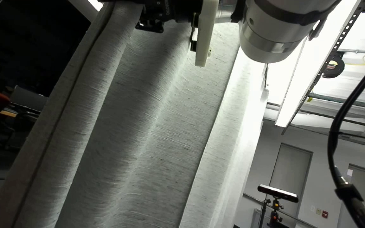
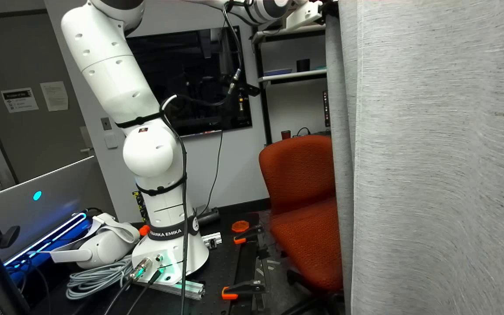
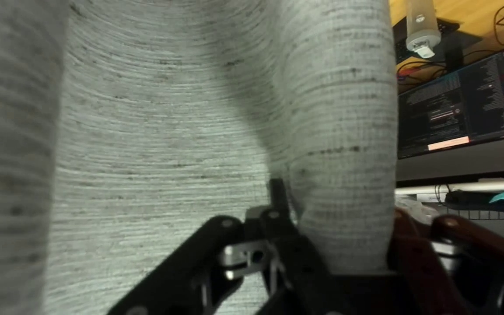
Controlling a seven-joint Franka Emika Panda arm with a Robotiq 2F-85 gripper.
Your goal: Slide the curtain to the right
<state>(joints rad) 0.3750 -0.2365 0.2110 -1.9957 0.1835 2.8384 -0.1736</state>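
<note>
Orange-red office chair (image 2: 300, 175) sits right next to the black bench (image 2: 219, 269) in an exterior view, and that bench is pretty loaded: white VR headset (image 2: 103, 249), a coil of grey cable (image 2: 96, 280) right by it, couple of orange-tipped clamps (image 2: 245, 288) at the edge. There's a silver laptop (image 2: 55, 201) beside the headset, turquoise logo glowing away. Farther back, a big dark wall screen (image 2: 190, 65), a shelf unit (image 2: 293, 76) with a black cup (image 2: 303, 65), and a door (image 2: 33, 140) with two sheets of paper (image 2: 54, 96) on it. A bar-shaped camera (image 1: 277, 193) stands in an exterior view, near a red wall box (image 1: 325, 214). Wrist view catches a monitor (image 3: 457, 109) full of text, way too small to read.
</note>
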